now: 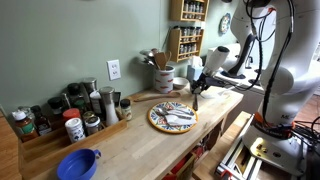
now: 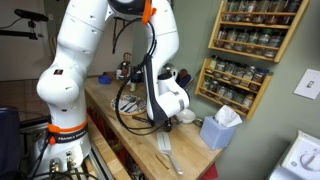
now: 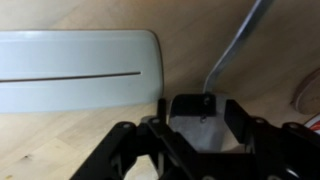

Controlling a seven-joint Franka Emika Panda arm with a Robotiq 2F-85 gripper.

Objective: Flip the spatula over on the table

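While the gripper hangs low over the wooden table, the spatula lies flat at the upper left of the wrist view, its pale slotted blade just beyond the jaws. A slim metal strip runs from the upper right down between them; they merely straddle it, without pinching. In an exterior view the spatula rests at lower centre, near the table edge. Step in hand, as judged: opening the gripper to let go.
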